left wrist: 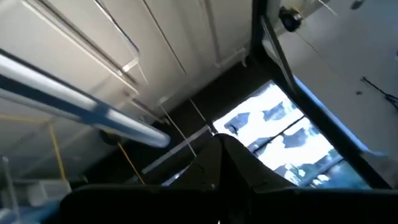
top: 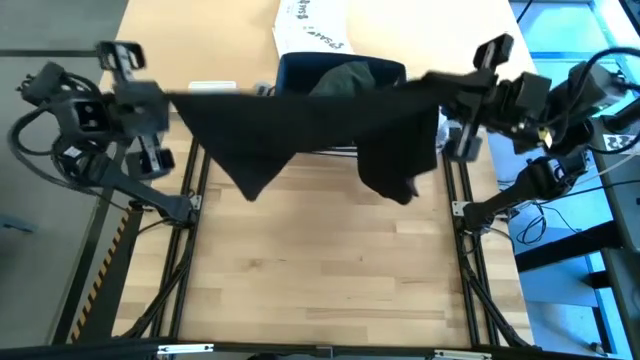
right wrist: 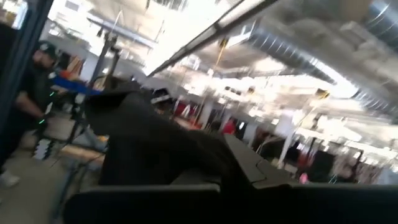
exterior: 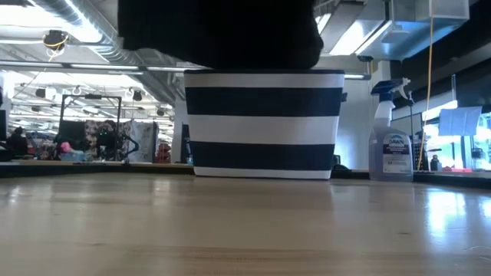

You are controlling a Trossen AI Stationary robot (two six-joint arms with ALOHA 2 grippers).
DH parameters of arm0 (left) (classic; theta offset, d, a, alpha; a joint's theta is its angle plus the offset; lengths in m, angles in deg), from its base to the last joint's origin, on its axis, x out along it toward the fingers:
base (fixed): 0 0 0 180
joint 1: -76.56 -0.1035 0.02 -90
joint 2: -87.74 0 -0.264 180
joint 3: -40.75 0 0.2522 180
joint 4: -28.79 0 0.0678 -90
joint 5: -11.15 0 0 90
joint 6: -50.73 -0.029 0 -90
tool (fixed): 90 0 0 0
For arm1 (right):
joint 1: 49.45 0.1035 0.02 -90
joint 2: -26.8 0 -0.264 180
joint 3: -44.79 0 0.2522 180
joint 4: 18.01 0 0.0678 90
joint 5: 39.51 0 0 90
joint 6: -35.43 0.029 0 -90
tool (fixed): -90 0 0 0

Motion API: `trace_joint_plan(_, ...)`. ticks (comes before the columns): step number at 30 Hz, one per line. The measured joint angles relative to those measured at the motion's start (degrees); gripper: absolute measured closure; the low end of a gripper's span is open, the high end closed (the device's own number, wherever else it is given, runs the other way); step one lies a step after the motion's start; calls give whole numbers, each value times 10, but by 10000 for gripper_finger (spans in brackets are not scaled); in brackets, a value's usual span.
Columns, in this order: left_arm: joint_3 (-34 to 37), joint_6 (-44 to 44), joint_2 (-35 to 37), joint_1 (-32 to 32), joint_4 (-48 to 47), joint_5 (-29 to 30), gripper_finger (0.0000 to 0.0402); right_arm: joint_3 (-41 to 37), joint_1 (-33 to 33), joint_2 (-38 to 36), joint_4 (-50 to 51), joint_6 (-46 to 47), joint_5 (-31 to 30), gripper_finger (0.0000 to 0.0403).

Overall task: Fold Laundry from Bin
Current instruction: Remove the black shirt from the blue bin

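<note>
A black garment [top: 300, 125] is stretched in the air between my two grippers, in front of the bin [top: 385, 68]. My left gripper [top: 173, 100] is shut on its left end and my right gripper [top: 438, 92] on its right end. Two loose parts hang down, one pointed [top: 250, 185] and one bunched [top: 395, 180]. In the low view the garment's lower edge [exterior: 222, 34] hangs clear of the table before the striped bin [exterior: 265, 126]. A dark green garment [top: 345, 75] lies in the bin. My left gripper holds the black garment's upper left end [top: 185, 100], coming from the table's left side; the cloth [left wrist: 236, 168] runs flat from the fingers. The top edge runs taut toward the other gripper, the rest hanging free above the table. My right gripper holds the garment's upper right end [top: 428, 90], coming from the table's right side. Bunched cloth [right wrist: 155, 149] rises over the fingers, so whether it holds one layer or several I cannot tell. The cloth hangs below it, clear of the table.
A white sheet with writing on it lies behind the bin at the far edge. A spray bottle [exterior: 391, 142] stands to the bin's right. The bare wooden tabletop [top: 330, 260] stretches from under the garment to the near edge. People show in the room beyond.
</note>
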Motion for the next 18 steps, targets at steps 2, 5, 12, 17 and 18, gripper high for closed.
trace_joint_plan(2,0,14,0,18,-60,33,401,0,25,2,45,14,-21,402)
trace_joint_plan(5,9,37,0,44,-140,89,401,1,56,15,125,51,-46,403)
trace_joint_plan(12,75,102,-1,89,-226,214,401,0,86,83,298,178,-61,403)
trace_joint_plan(17,151,174,-1,114,-252,225,401,-12,86,141,408,275,-61,403)
trace_joint_plan(18,170,186,-1,117,-252,228,401,-24,86,149,421,291,-61,403)
